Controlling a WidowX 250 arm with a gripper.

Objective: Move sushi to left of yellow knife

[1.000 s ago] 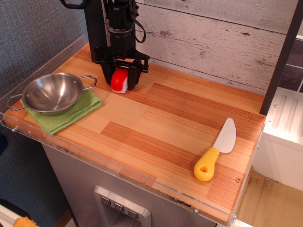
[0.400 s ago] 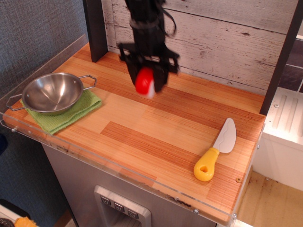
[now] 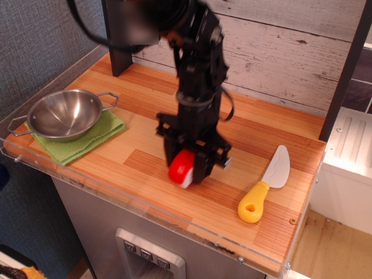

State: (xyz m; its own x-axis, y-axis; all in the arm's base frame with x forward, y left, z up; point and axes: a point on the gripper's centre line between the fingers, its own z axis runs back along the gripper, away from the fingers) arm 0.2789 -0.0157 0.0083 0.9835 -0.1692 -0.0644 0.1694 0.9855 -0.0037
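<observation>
The sushi (image 3: 182,168), red on top with a white base, is held between the fingers of my black gripper (image 3: 187,164) just above the wooden counter, near its front middle. The gripper is shut on it. The yellow knife (image 3: 265,185) lies on the counter to the right of the sushi, yellow handle toward the front edge and white blade pointing back. There is a gap of bare wood between the sushi and the knife handle.
A steel bowl (image 3: 64,114) sits on a green cloth (image 3: 87,141) at the counter's left end. A clear plastic lip (image 3: 145,216) runs along the front edge. A plank wall (image 3: 279,52) stands behind, a dark post (image 3: 346,70) at the right.
The arm has carried the sushi from the back left of the counter, forward and right, and lowered it close to the wood left of the knife. Bowl and knife have not moved.
</observation>
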